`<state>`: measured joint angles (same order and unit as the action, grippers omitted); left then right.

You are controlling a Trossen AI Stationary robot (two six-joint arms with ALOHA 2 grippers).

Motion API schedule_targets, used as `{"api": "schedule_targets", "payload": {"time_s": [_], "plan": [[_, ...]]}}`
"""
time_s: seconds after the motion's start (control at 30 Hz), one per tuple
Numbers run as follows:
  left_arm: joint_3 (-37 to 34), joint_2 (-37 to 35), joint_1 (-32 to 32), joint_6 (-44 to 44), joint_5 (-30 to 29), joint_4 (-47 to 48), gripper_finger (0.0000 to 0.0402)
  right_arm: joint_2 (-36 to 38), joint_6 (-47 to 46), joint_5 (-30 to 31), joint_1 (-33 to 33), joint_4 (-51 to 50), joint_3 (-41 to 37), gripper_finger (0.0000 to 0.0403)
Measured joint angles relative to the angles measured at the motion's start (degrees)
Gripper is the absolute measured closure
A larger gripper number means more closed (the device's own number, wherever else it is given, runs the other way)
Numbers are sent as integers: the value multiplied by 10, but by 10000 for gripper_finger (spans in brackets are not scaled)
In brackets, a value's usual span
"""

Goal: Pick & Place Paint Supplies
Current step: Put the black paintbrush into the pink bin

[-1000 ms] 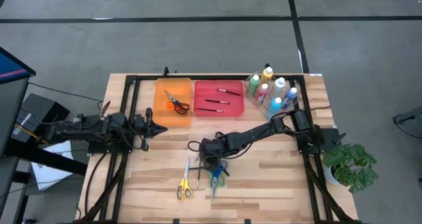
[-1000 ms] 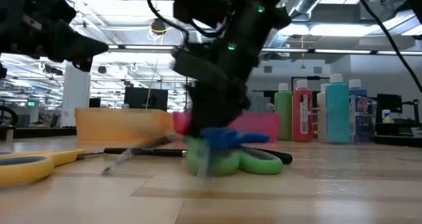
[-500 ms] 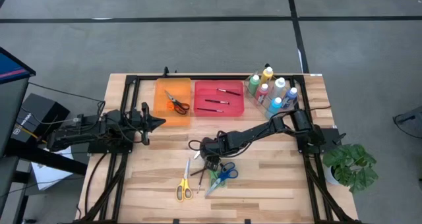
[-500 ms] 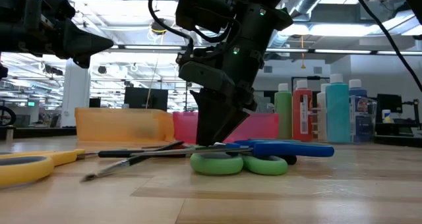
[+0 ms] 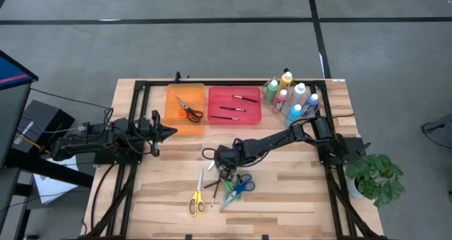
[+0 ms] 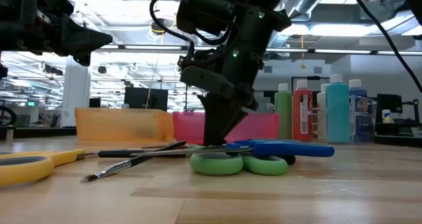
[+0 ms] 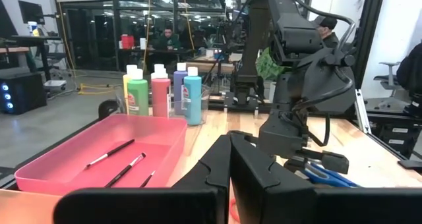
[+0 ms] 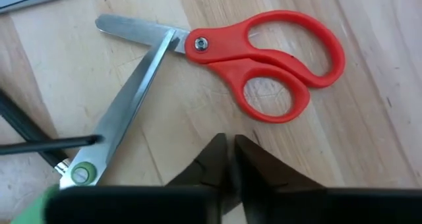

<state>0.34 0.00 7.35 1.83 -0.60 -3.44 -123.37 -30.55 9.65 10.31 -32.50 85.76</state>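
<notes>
- Already put away, judging by how things lie: one pair of orange-handled scissors (image 5: 189, 111) in the orange tray (image 5: 168, 106), three brushes (image 5: 233, 109) in the pink tray (image 5: 210, 106), and the squeeze bottles (image 5: 291, 95) standing together in a clear holder at the far right corner of the table (image 5: 296, 205).
- Left to sort, all loose near the middle of the front half: yellow-handled scissors (image 5: 196, 201) towards the front edge, green-handled scissors (image 6: 214, 163) and blue-handled scissors (image 6: 290, 149) overlapping, red-handled scissors (image 8: 264, 59) lying with blades spread, and at least two loose brushes (image 6: 142, 155) crossing one another.
- My judgement: roughly half done, with scissors and brushes outstanding.
- The right gripper (image 5: 226, 173) is down in this pile, its fingers drawn nearly together over bare wood just beside the red handles. Nothing shows between them, though something as thin as a brush handle I could not rule out.
- The left gripper (image 5: 168, 132) hangs closed and empty just in front of the orange tray.
- Room to move: the pile is crowded, so a lift may drag a neighbour. The strip between pile and trays is bare wood, and the front right corner is free. The left arm sits near the approach to the orange tray.
</notes>
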Motion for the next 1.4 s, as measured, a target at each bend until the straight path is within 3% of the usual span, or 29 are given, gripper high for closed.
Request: {"api": "schedule_targets", "payload": {"time_s": [0.1, 0.47, 0.67, 0.83, 1.4], "plan": [[0, 0, 0, 0, 0, 0, 399, 0, 4, 13, 1, 1, 0, 397], [0, 0, 0, 0, 0, 0, 399, -1, 34, 23, 3, -7, 26, 401], [0, 0, 0, 0, 0, -1, 399, -1, 58, 28, 9, -39, 67, 401], [0, 0, 0, 0, 0, -1, 399, -1, 83, 69, 16, -80, 110, 402], [0, 0, 0, 0, 0, -1, 399, -1, 161, 101, 50, -83, 207, 403]]}}
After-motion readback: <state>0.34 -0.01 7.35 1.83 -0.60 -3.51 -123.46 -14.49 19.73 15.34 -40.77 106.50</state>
